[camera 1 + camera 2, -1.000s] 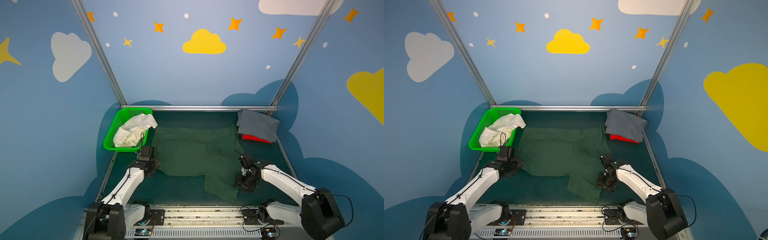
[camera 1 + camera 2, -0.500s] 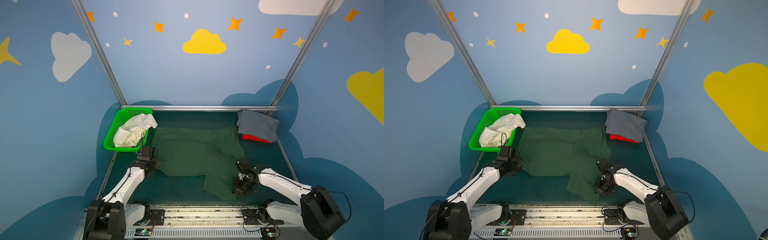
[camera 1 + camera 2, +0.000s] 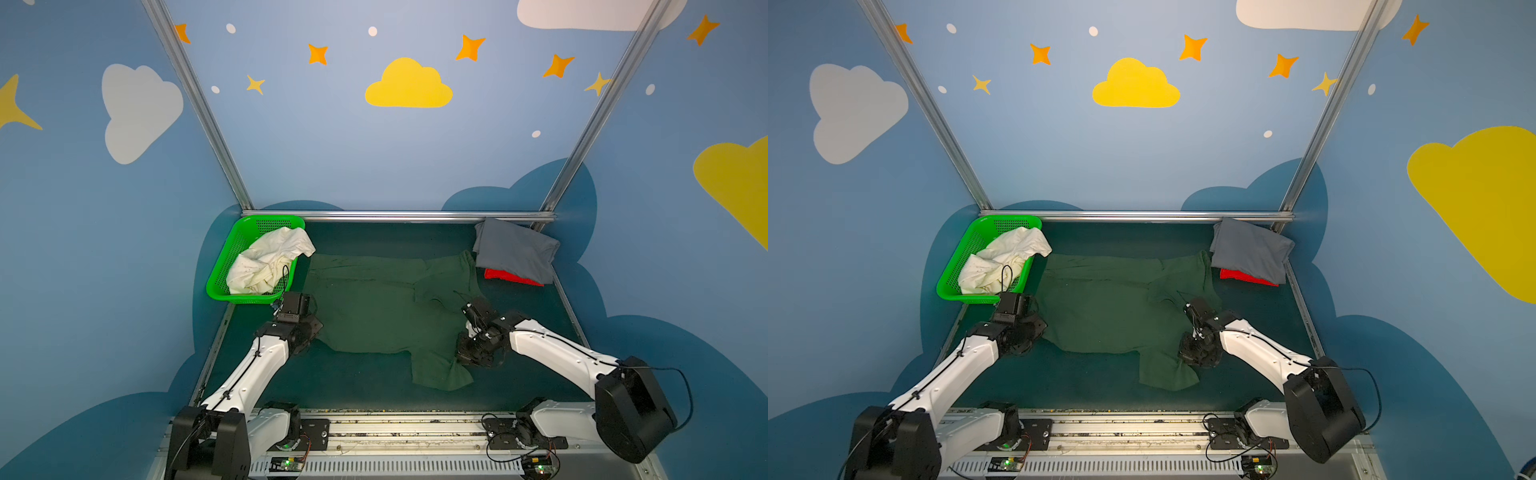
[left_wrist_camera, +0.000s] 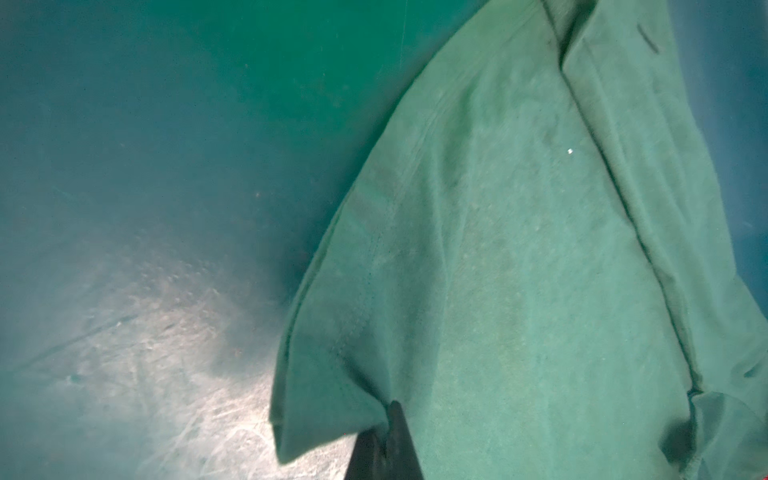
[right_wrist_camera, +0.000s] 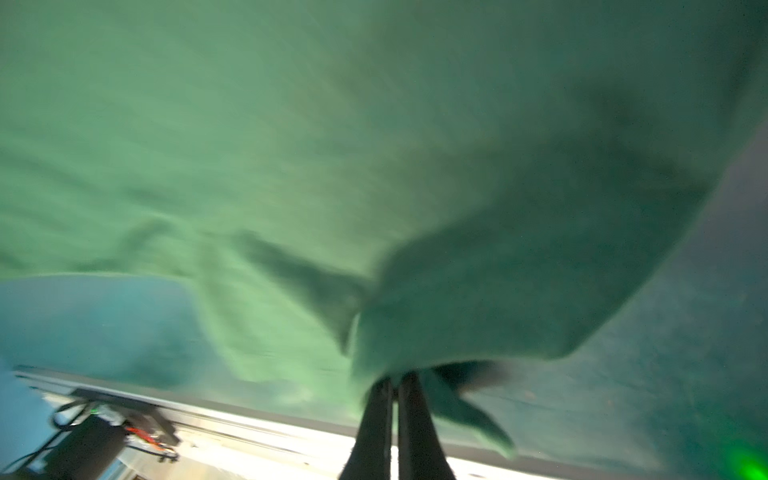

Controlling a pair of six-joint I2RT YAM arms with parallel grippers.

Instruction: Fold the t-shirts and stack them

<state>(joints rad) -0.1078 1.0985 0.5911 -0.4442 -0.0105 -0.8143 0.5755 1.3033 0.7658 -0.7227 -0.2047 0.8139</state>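
Underneath, teal mat (image 3: 361, 386), blue cloud walls (image 3: 374, 166); left pincer (image 4: 393, 411), right pincer (image 5: 395, 380) tight on green t-shirt (image 3: 374, 307).

Only a thin strip of the red t-shirt (image 3: 513, 277) shows in both top views; the rest lies beneath the folded grey t-shirt (image 3: 515, 253). The basket (image 3: 220, 270) wall partly screens the lower folds of the cream-white t-shirt (image 3: 270, 262). Seen from above, each arm's wrist covers its pincer, and with it the parts of the dark green t-shirt (image 3: 374, 307) underneath. In the left wrist view the frame edge cuts off the left pincer (image 4: 390, 419), leaving only its dark tips, and the shirt runs out of frame. The right wrist view is blurred: weave and seams cannot be made out, and the right pincer (image 5: 394, 386) is likewise cropped.
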